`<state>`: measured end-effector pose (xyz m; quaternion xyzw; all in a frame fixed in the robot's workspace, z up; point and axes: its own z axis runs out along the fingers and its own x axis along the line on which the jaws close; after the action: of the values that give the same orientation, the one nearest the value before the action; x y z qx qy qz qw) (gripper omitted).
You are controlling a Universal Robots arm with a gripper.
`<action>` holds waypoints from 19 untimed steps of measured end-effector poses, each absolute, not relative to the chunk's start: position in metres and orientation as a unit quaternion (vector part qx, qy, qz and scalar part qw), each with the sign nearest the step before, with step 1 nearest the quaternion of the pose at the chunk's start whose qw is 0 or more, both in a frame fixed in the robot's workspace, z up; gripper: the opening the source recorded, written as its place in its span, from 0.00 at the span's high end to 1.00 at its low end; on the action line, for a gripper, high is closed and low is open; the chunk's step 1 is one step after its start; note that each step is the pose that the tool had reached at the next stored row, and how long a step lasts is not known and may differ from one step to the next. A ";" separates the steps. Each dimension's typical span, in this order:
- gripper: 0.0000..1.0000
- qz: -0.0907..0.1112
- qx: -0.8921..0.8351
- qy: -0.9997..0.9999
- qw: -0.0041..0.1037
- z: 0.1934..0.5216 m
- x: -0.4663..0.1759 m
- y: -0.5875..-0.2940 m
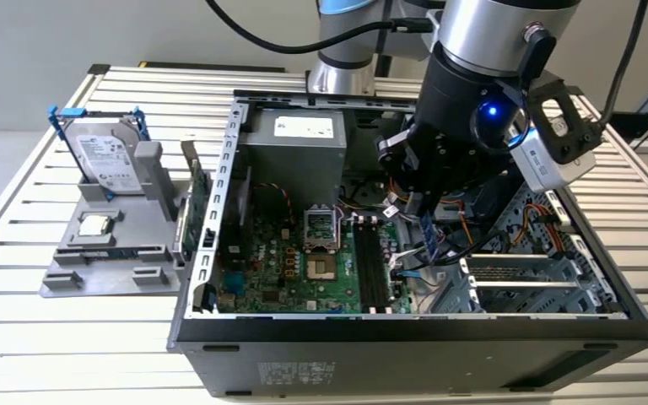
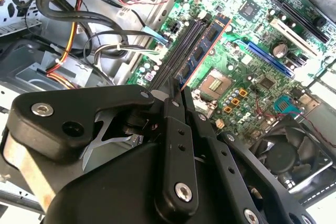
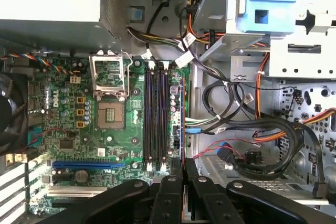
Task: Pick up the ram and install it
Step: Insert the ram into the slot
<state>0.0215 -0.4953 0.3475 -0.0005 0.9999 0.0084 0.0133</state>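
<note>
I see the claw (image 2: pixel 177 90) clamped on the ram (image 2: pixel 203 50), a long thin stick with a blue face, dark chips and a reddish edge. It hangs edge-down inside the open computer case (image 1: pixel 218 160), just beside the black slots (image 3: pixel 156 119) on the green motherboard (image 3: pixel 113 140), not yet seated.

The ram (image 2: pixel 206 45) stands edgewise beside the slots (image 2: pixel 181 51) on the motherboard (image 2: pixel 247 56).

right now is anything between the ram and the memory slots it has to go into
Nothing visible. The gripper holds the ram on edge just above the motherboard, beside the black slots. The cables lie off to the side, over the metal chassis.
</note>
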 end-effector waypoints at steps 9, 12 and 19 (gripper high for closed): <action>1.00 0.008 0.004 1.000 0.013 0.346 0.022 -0.495; 1.00 0.008 0.014 1.000 0.013 0.345 0.022 -0.495; 1.00 0.008 0.020 1.000 0.014 0.343 0.020 -0.495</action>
<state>0.0198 -0.4953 0.3435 0.0198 0.9997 0.0082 0.0139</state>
